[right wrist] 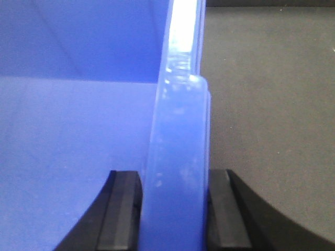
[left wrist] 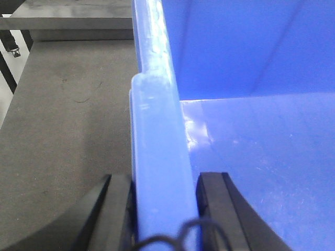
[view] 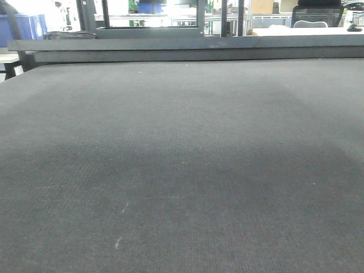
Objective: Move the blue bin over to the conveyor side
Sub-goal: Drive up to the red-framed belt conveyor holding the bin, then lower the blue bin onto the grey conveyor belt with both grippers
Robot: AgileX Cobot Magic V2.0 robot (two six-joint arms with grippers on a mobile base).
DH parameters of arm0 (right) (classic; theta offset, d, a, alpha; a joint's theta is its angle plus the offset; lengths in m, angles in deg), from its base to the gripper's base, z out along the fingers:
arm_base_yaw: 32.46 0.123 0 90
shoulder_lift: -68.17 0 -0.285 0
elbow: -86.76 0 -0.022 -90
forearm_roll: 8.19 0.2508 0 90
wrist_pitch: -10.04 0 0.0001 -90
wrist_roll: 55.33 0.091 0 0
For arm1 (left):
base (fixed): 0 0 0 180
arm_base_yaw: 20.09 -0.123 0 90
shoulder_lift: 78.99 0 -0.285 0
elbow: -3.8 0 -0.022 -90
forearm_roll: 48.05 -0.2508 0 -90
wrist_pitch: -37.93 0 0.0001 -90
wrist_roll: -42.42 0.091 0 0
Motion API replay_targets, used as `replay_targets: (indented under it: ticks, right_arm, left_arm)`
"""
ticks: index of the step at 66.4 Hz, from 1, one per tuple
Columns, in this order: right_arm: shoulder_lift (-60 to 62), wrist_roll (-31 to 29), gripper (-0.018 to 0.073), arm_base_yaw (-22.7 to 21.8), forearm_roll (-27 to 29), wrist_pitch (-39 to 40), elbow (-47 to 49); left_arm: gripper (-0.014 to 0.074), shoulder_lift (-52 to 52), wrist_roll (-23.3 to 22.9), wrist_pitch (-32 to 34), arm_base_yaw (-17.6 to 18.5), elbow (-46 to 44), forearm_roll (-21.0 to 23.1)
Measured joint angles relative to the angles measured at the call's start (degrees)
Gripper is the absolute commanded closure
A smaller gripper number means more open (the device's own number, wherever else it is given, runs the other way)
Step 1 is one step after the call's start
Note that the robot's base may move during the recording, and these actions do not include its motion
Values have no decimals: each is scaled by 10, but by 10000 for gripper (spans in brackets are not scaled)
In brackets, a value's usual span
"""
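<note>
The blue bin fills the right of the left wrist view and the left of the right wrist view; its inside is empty. My left gripper is shut on the thickened rim lip of the bin's left wall, one black finger outside and one inside. My right gripper is shut on the rim lip of the right wall in the same way. The conveyor, a dark woven belt, lies under the bin. The front view shows neither the bin nor the grippers.
A dark metal frame bar runs along the belt's far edge. Behind it stand racks, other blue crates at far left and a chair at far right. The belt's left edge shows in the left wrist view.
</note>
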Motion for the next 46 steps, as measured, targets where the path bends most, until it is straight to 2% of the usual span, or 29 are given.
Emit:
replay_targets:
  ticks: [46]
  right_arm:
    - [0,0,638,0,0,0,0]
  left_arm:
    - [616,0,0,0,0,0,0]
